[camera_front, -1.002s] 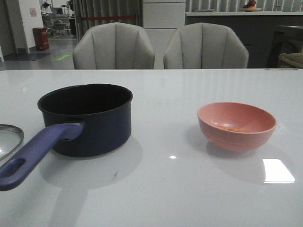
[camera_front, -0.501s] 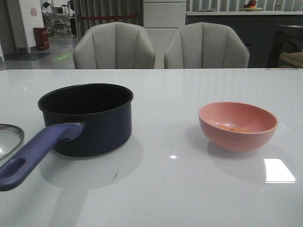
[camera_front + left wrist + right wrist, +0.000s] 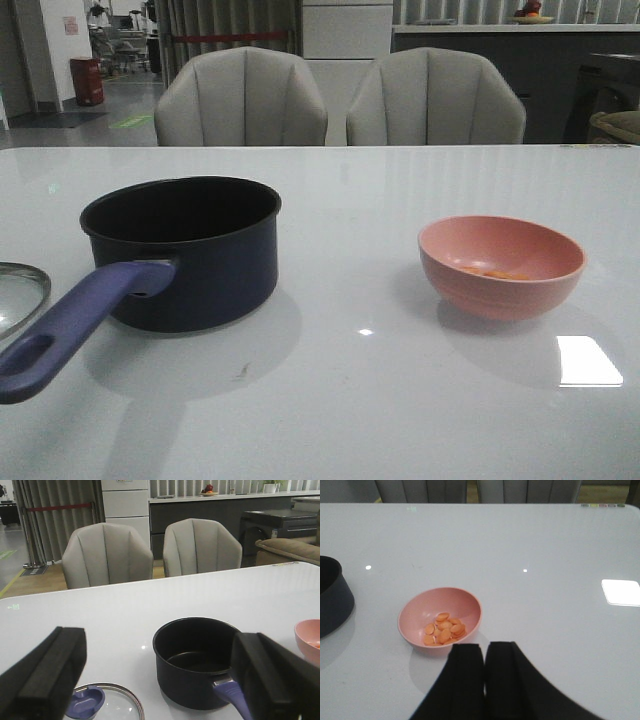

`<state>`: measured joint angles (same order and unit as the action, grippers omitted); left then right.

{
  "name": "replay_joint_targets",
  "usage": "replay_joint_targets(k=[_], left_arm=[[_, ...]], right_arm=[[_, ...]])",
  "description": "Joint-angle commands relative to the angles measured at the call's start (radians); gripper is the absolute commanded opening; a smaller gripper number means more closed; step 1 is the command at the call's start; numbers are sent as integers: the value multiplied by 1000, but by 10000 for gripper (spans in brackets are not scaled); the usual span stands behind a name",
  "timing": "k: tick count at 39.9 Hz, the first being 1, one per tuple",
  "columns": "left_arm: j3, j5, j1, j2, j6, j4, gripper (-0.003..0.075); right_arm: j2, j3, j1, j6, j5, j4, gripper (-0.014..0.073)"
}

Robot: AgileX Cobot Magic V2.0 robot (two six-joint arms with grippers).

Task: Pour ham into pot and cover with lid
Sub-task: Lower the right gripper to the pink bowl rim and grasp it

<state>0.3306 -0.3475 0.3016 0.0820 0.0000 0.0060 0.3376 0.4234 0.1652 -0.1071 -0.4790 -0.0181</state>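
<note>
Ham (image 3: 444, 628) sits unpoured in a pink bowl (image 3: 415, 617) just ahead of the clenched right fingers (image 3: 485, 680); the left fingers (image 3: 160, 680), spread wide, frame the empty pot (image 3: 197, 662) and lid (image 3: 117, 707) on the bench (image 3: 350, 400).

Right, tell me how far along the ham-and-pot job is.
Nothing looks done yet. The thin orange-pink ham pieces lie in the pink bowl, which stands on the white table apart from the dark navy saucepan; the pot's inside shows black and bare. The round glass lid lies flat beside the pot. Nothing is in hand: left gripper open, right gripper shut and empty. Pouring and covering remain.
</note>
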Motion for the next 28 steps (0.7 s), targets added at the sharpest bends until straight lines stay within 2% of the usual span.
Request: replay_joint_targets(k=[1, 5, 10, 14, 18, 28], left_arm=[[25, 79, 8, 10, 0, 0, 617], [25, 79, 8, 10, 0, 0, 617], [25, 79, 8, 10, 0, 0, 617], [25, 79, 8, 10, 0, 0, 617], [25, 79, 8, 10, 0, 0, 617], [25, 79, 8, 10, 0, 0, 617]], right_arm=[[47, 42, 1, -5, 81, -5, 162], [111, 61, 1, -5, 86, -7, 228], [242, 107, 1, -5, 88, -7, 434], [373, 165, 1, -5, 94, -7, 559], [522, 251, 1, -5, 69, -7, 576], [899, 518, 0, -4, -103, -3, 575]])
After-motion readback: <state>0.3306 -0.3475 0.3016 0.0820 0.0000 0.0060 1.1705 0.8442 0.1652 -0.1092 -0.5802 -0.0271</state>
